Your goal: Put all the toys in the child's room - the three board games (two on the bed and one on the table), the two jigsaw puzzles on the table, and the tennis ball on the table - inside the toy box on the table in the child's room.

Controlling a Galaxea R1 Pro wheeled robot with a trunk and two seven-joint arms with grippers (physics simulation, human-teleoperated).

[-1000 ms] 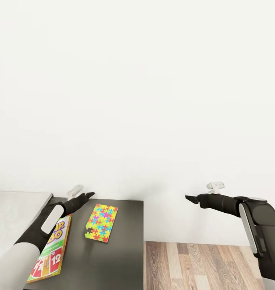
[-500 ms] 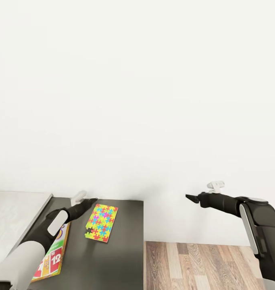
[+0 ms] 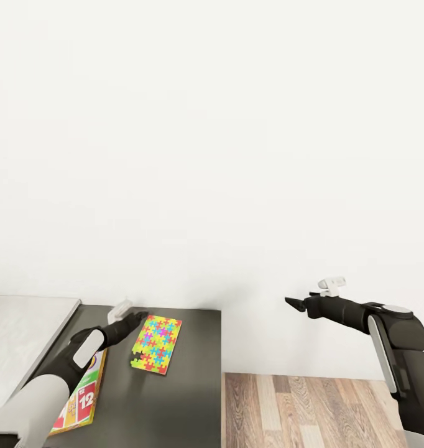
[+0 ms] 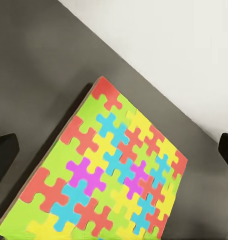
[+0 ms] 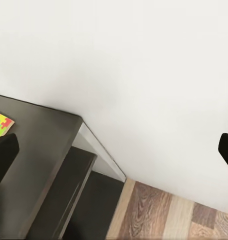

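Lower left gripper (image 3: 139, 317), jaws wide and empty, squarely astride puzzle (image 3: 156, 343) at five o'clock before closing.

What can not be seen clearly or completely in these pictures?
- SKIP-BO box, head view: the left arm covers much of it, so its full lettering is unreadable.
- Jigsaw puzzle, left wrist view: its near end is cut off by the picture's edge.
- Left gripper, head view: too small to judge how near the puzzle it is.
- Dark desk section, right wrist view: its near part is cut off by the edge.
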